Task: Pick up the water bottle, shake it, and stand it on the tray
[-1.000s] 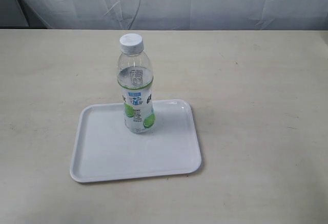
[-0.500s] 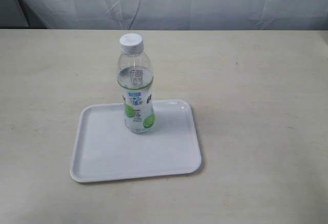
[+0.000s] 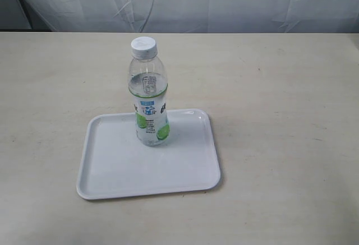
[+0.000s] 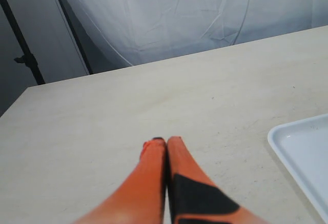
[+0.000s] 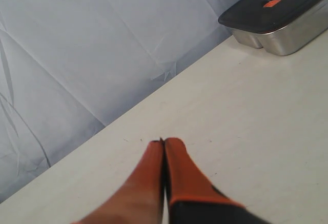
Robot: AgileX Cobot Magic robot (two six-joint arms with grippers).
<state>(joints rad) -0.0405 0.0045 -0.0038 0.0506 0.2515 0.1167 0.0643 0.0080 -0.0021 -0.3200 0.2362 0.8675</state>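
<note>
The water bottle (image 3: 149,96) stands upright on the white tray (image 3: 123,169), near the tray's far edge, its white cap on and its lime label facing the camera. Neither arm shows in the exterior view. In the left wrist view my left gripper (image 4: 166,141) is shut, its orange fingers pressed together over bare table, and a corner of the tray (image 4: 302,149) lies off to one side of it. My right gripper (image 5: 164,142) is also shut with nothing between its fingers, held over bare table away from the bottle.
A metal container with a dark lid (image 5: 277,16) sits on the table beyond the right gripper in the right wrist view. A white cloth backdrop (image 3: 179,1) hangs behind the far table edge. A black stand (image 4: 23,55) rises past the table's corner.
</note>
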